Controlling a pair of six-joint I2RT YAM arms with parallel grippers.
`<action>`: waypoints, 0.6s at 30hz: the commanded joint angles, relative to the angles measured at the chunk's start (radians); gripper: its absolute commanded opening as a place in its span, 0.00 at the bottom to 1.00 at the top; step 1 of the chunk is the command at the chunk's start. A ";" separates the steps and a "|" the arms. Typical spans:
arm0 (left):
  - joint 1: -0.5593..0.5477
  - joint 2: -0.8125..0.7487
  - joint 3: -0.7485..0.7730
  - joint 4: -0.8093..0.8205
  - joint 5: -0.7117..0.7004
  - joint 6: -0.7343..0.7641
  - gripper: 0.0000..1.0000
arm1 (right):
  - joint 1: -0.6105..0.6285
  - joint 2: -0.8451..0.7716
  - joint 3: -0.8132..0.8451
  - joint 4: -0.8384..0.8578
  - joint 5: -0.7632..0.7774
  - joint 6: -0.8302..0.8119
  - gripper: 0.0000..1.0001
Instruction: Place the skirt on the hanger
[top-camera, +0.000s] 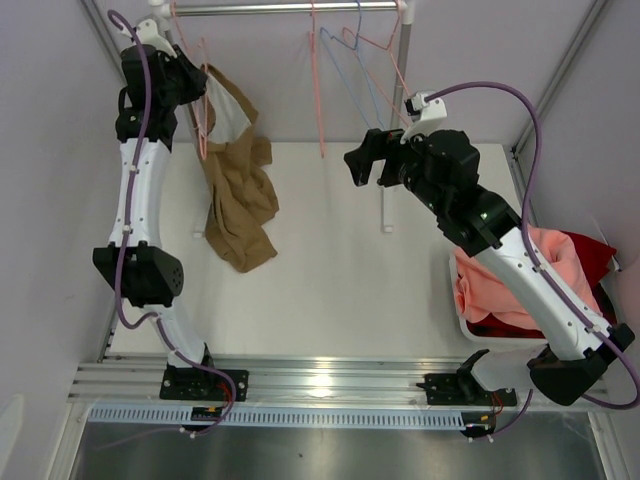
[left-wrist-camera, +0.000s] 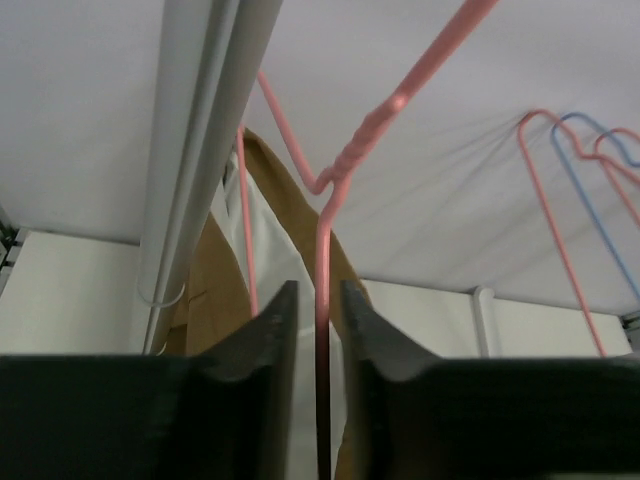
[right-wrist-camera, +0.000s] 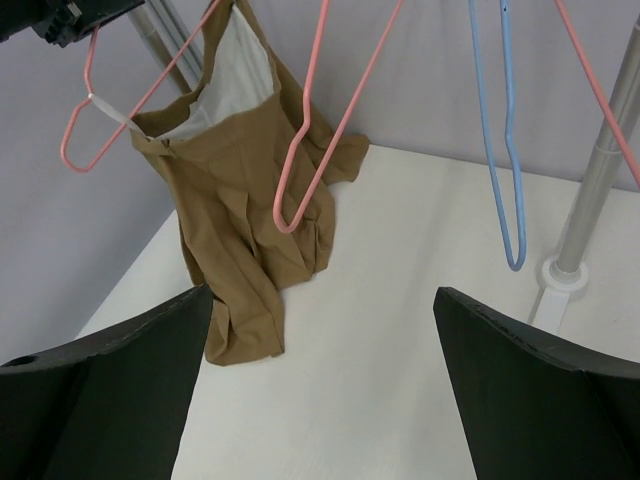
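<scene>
The tan-brown skirt (top-camera: 240, 200) hangs by its waistband from a salmon-pink hanger (top-camera: 203, 140) at the far left. Its pale lining shows at the top and its lower part lies crumpled on the table. My left gripper (top-camera: 198, 85) is raised near the rail and slightly open around that hanger's wire (left-wrist-camera: 322, 250), which runs between the jaws (left-wrist-camera: 318, 290). The skirt (left-wrist-camera: 215, 270) shows just behind. In the right wrist view the skirt (right-wrist-camera: 240, 200) drapes from the hanger (right-wrist-camera: 66, 140). My right gripper (top-camera: 362, 165) is open and empty above mid-table, jaws wide apart (right-wrist-camera: 322, 300).
A grey rail (top-camera: 290, 8) runs along the back, on a post (right-wrist-camera: 600, 170). Pink hangers (top-camera: 318, 90) and a light blue hanger (right-wrist-camera: 505, 150) hang from it. A white bin (top-camera: 465, 322) at the right holds salmon-pink cloth (top-camera: 500, 290) and dark red cloth (top-camera: 590, 250).
</scene>
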 joint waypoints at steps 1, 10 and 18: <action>0.001 -0.093 -0.077 0.032 0.002 -0.025 0.33 | -0.006 -0.038 -0.006 0.012 0.006 0.005 0.99; -0.132 -0.247 -0.178 0.018 -0.063 0.060 0.71 | -0.018 -0.061 -0.020 -0.080 0.052 0.037 0.99; -0.212 -0.509 -0.384 0.009 -0.157 0.061 0.72 | -0.033 -0.073 -0.080 -0.224 0.136 0.086 0.99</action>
